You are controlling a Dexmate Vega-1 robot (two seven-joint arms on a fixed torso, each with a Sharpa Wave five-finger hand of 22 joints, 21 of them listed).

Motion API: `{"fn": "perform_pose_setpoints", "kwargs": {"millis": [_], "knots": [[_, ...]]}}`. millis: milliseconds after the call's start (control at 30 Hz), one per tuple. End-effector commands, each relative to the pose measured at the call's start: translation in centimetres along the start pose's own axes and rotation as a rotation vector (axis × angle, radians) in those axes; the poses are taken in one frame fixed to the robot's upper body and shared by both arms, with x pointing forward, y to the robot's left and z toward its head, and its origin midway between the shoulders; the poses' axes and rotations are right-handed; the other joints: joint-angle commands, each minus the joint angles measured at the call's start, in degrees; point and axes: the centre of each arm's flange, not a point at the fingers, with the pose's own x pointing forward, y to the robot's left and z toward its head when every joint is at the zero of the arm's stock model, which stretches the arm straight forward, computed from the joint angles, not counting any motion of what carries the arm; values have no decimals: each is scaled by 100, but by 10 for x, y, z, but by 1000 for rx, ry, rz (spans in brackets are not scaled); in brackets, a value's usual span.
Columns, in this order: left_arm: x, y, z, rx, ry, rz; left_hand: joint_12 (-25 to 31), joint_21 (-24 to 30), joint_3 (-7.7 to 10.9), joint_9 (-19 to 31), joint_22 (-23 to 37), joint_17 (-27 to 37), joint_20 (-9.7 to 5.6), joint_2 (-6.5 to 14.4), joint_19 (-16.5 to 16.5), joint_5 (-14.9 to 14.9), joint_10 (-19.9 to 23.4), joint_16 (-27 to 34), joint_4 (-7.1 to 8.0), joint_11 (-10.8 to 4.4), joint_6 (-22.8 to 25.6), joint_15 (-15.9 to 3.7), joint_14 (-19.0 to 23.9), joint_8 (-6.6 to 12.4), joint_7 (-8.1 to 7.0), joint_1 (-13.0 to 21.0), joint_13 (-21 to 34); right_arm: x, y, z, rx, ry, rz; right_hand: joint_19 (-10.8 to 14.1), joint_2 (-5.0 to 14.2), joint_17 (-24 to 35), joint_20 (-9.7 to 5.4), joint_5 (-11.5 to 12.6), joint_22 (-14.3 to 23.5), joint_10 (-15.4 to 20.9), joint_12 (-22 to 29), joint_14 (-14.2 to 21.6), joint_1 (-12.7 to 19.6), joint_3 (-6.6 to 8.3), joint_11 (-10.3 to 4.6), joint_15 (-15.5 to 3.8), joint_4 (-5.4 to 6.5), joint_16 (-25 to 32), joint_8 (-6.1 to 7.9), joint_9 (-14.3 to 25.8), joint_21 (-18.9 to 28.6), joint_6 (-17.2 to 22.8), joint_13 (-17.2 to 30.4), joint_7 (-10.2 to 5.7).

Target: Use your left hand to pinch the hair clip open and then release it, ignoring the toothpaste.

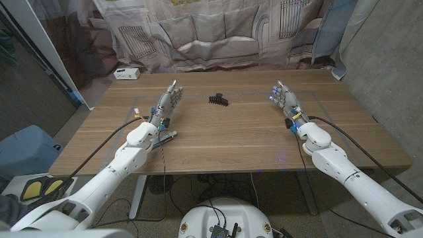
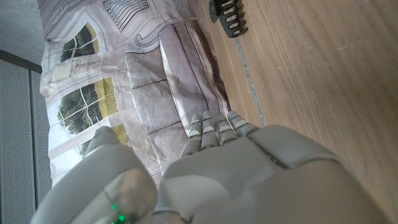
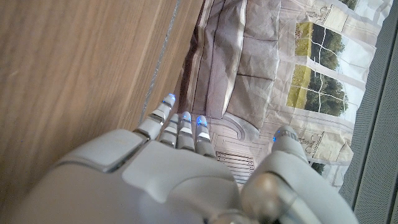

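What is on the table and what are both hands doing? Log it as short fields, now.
clip: black hair clip lying on the wooden table, far middle, untouched
left hand: left hand empty, fingers out, beside the clip and apart from it
right hand: right hand empty, fingers out, on the far right part of the table
other item: white box at the far left corner
toothpaste: cannot tell; a small item lies by the left wrist
task stage: pinch not yet begun

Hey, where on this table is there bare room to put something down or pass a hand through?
Bare wood spans the near middle, between left hand and right hand, in front of the hair clip. The white box takes only the far left corner. Nowhere looks crowded.
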Motion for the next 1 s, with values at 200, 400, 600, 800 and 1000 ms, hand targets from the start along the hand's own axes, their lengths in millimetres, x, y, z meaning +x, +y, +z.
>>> {"fn": "perform_pose_setpoints", "kwargs": {"millis": [200, 400, 600, 800, 1000], "knots": [[4, -11, 21, 108, -105, -7, 50, 39, 76, 25, 11, 16, 55, 47, 183, -30, 177, 53, -87, -21, 149, -10, 170, 31, -51, 151, 32, -13, -10, 10, -3, -22, -8, 21, -13, 21, 42, 38, 8, 64, 28, 42, 7, 20, 23, 30, 5, 37, 11, 30, 12, 39, 17, -3], [2, -21, 24, 141, -124, -3, 15, 57, 124, 27, 12, 13, 253, 59, 323, -51, 141, 54, -178, -37, 118, 15, 278, -5, -103, 269, 34, -15, -20, 13, -5, -32, 11, 43, 4, 22, 45, 41, 9, 98, 38, 79, 15, 20, 27, 35, 4, 50, 41, 34, 14, 127, 17, -41], [0, -34, 26, 115, -289, 100, 141, 142, 254, 34, 23, 14, 323, 115, 830, -100, 634, 158, -395, -160, 631, -108, 948, 94, -143, 532, 44, -23, -27, 14, -2, -45, 32, 49, 20, 23, 44, 42, 9, 84, 30, 81, 22, 22, 8, 30, 3, 51, 8, 34, 12, 50, 17, -82], [4, -39, 31, 163, -257, 56, 71, 119, 300, 34, 22, 11, 335, 129, 869, -109, 533, 88, -467, -200, 551, -122, 908, 25, -225, 622, 44, -34, -31, 11, -16, -34, 62, 49, 58, 23, 30, 45, 9, 21, 3, 64, 45, 35, -54, -16, -1, 44, -36, 33, 6, -74, 16, -137], [8, -43, 32, 187, -232, 44, -4, 77, 335, 35, 24, 11, 359, 128, 855, -125, 403, 13, -532, -150, 385, -75, 811, -56, -188, 694, 45, -35, -38, 10, -8, -44, 63, 44, 71, 22, 19, 45, 9, -1, -5, 61, 57, 38, -59, -10, -6, 42, -29, 33, 1, -68, 15, -131]]}}
